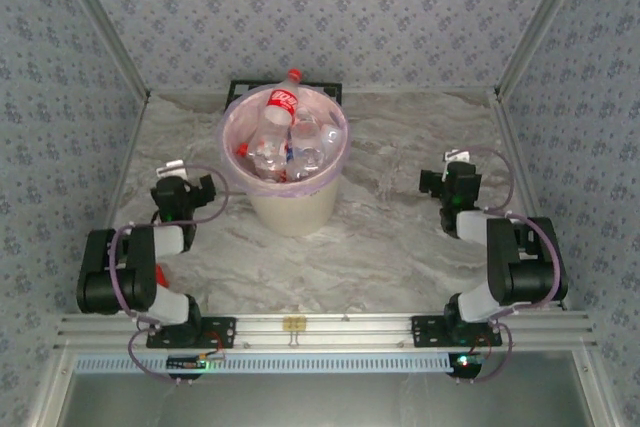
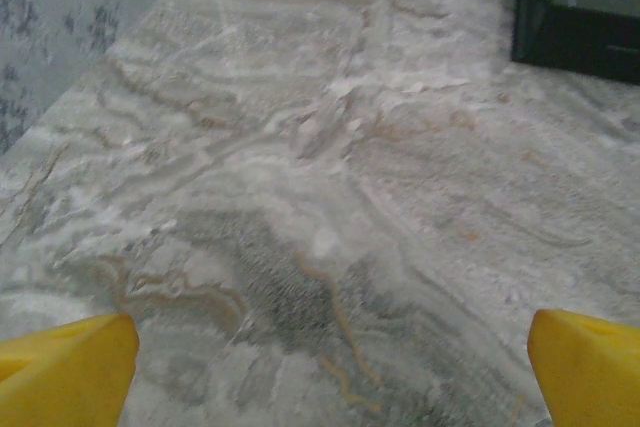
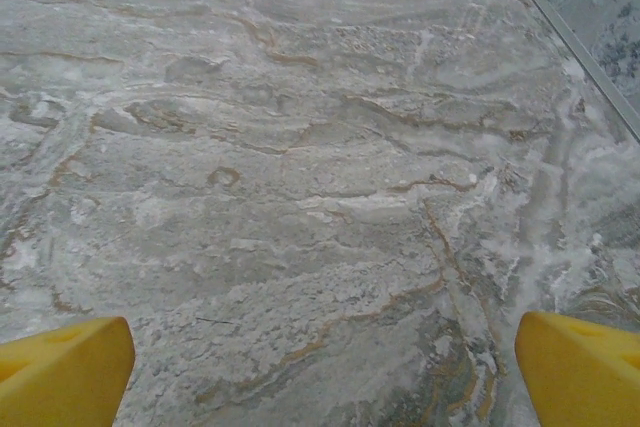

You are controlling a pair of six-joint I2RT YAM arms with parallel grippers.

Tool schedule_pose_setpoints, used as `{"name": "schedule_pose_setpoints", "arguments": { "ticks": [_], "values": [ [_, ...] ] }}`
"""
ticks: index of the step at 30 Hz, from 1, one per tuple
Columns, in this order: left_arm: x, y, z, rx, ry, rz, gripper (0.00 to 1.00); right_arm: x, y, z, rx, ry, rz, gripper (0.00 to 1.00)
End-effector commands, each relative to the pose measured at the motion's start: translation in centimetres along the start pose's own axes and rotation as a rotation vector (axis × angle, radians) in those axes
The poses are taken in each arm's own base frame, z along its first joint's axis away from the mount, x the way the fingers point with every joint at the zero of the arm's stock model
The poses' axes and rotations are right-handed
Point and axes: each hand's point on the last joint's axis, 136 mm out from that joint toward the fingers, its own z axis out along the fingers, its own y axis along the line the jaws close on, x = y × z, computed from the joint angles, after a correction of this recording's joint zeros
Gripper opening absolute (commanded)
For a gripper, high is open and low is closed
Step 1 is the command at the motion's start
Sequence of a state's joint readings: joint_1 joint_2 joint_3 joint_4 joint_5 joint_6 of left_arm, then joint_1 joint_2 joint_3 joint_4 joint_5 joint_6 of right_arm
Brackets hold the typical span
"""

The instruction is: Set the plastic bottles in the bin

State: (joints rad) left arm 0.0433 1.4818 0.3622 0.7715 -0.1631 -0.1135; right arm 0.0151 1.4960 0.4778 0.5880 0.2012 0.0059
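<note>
Left wrist: left fingers spread wide, empty, over marble table; right fingers likewise.

The bin stands toward 12 o'clock on the table. The bottles fill it, and one neck rises above the rim. A dark box, possibly a frame, sits directly behind. Bare marble lies open at 3, 6 and 9 o'clock of the bin. Walls close three sides.
</note>
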Motion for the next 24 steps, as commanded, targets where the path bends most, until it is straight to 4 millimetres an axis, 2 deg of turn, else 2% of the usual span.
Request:
{"name": "schedule_pose_setpoints", "arguments": {
  "ticks": [1,2,4,5,24],
  "values": [
    [-1.88,-1.99,0.42,0.048,-0.084,0.055,1.0,-0.34,-0.17,-0.47,-0.031,-0.103,0.013,1.0],
    [-1.17,-2.1,0.73,0.043,-0.04,0.077,1.0,-0.59,-0.22,-0.52,-0.025,-0.165,0.021,1.0],
    [-1.65,-2.31,0.83,0.047,-0.058,0.078,1.0,-0.23,-0.25,-0.4,-0.021,-0.096,0.014,1.0],
    [-1.16,-2.2,0.86,0.046,-0.032,0.08,1.0,-0.45,-0.21,-0.43,-0.026,-0.135,0.018,1.0],
    [-1.42,-2.19,0.85,0.044,-0.048,0.079,1.0,-0.3,-0.21,-0.41,-0.027,-0.112,0.016,1.0]
  ]
}}
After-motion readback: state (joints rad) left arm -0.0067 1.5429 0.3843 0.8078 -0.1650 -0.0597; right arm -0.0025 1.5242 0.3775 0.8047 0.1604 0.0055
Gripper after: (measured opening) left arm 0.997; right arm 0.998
